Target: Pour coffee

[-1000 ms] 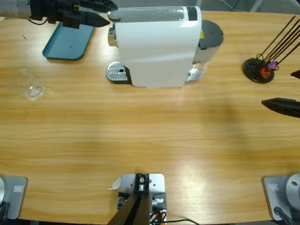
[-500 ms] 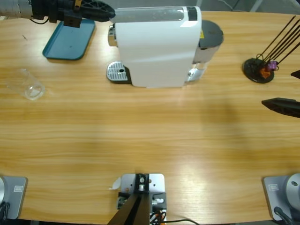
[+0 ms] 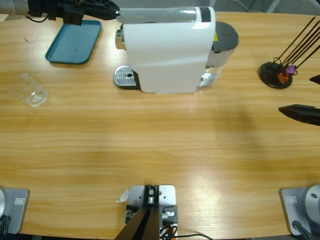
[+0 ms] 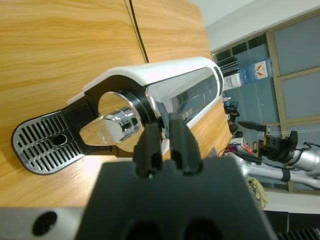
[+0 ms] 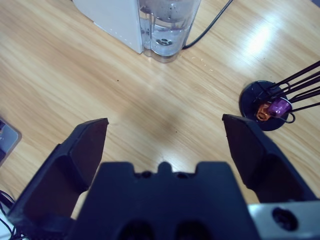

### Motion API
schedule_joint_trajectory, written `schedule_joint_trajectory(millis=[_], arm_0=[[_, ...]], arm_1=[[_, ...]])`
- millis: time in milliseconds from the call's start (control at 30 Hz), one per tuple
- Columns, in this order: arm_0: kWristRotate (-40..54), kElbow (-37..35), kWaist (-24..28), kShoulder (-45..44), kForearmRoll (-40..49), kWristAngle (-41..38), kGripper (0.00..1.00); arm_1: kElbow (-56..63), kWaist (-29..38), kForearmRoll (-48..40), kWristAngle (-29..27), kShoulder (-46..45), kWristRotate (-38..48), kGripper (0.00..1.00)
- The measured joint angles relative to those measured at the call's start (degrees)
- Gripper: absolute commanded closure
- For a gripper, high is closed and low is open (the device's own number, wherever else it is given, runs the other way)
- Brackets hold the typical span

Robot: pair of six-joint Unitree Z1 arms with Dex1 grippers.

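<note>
Lying empty on the table's (image 3: 160, 150) left side is a clear glass (image 3: 34, 94); no coffee shows. Right gripper (image 5: 165, 140) gapes wide above bare wood. Farther back, left gripper (image 3: 111, 9), jaws nearly closed, points at the machine's (image 3: 167, 50) top.

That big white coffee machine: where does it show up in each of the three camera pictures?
High view: the white coffee machine stands at top centre.
Left wrist view: it lies tilted across the middle, just beyond the left gripper.
Right wrist view: only its corner and clear water tank show, at the top.
Shared landmark: the capsule stand.
</note>
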Motion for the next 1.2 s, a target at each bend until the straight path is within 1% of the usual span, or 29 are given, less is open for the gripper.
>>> schedule_joint_trajectory(millis=[100, 233, 300, 333, 367, 400, 433, 500, 600, 633, 667, 767, 800, 867, 933, 1033, 1100, 1200], arm_0=[[-1.26, -0.55, 0.00, -0.30, 0.05, 0.02, 1.000], [-2.66, -5.65, -0.75, -3.04, -0.04, 0.01, 1.000], [-3.10, -7.03, -0.85, -3.72, -0.04, 0.01, 1.000], [-3.18, -7.64, -0.98, -3.78, -0.04, 0.01, 0.853], [-3.19, -8.04, -1.08, -3.78, -0.05, 0.00, 0.406], [-3.19, -8.29, -1.25, -3.79, -0.06, 0.00, 0.179], [-3.17, -8.46, -1.69, -3.79, -0.23, 0.00, 0.121], [-0.87, -8.48, -2.56, -3.79, -1.12, 0.26, 0.119], [10.69, -8.18, -4.65, -4.48, -1.71, 4.58, 0.107], [16.17, -7.60, -5.30, -5.08, -1.46, 6.45, 0.033], [21.80, -7.11, -5.78, -5.88, 0.00, 8.11, 0.001], [35.74, -5.07, -7.13, -8.96, 7.78, 13.49, 0.000], [41.72, -4.08, -7.74, -10.26, 11.34, 15.89, 0.000], [54.31, -1.76, -8.46, -12.97, 18.16, 19.80, 0.000], [62.08, 1.10, -8.83, -15.73, 22.46, 23.07, 0.000], [67.17, 5.70, -8.97, -19.68, 25.17, 26.04, 0.003], [68.05, 8.83, -9.02, -22.38, 25.74, 26.91, 0.009], [68.14, 12.66, -9.04, -26.09, 25.94, 27.94, 0.009]], arm_1=[[0.00, 0.00, 0.00, 0.00, 0.00, 0.00, 0.000], [-0.01, 0.00, 0.00, 0.00, 0.00, 0.00, 0.000], [-0.10, 0.00, 0.02, 0.00, 0.00, 0.00, 0.000], [-0.12, 0.00, 0.03, 0.00, 0.01, 0.00, 0.000], [-0.13, 0.00, 0.03, 0.00, 0.01, 0.00, 0.000], [-0.14, 0.00, 0.03, 0.00, 0.01, 0.00, 0.000], [-0.14, 0.00, 0.03, 0.00, 0.01, 0.00, 0.000], [-0.14, 0.00, 0.03, 0.00, 0.00, 0.00, 0.000], [-0.14, -0.15, 0.03, -0.03, 0.00, 0.00, 0.000], [-0.14, -0.40, 0.03, -0.52, 0.00, 0.20, 0.000], [-0.14, -0.65, 0.03, -2.31, 0.05, 0.76, 0.000], [0.08, -1.04, -0.41, -8.42, 0.07, 2.00, 0.000], [0.55, -1.08, -1.34, -9.60, -0.19, 2.30, 0.000], [1.99, -1.19, -3.41, -11.09, -1.12, 3.23, 0.000], [3.00, -2.15, -4.69, -11.06, -1.54, 4.73, 0.000], [3.93, -6.15, -6.04, -9.81, -1.55, 6.77, 0.000], [4.23, -9.51, -6.58, -9.03, -1.15, 8.24, 0.000], [4.23, -13.14, -7.54, -5.84, 2.54, 8.96, 0.000]])
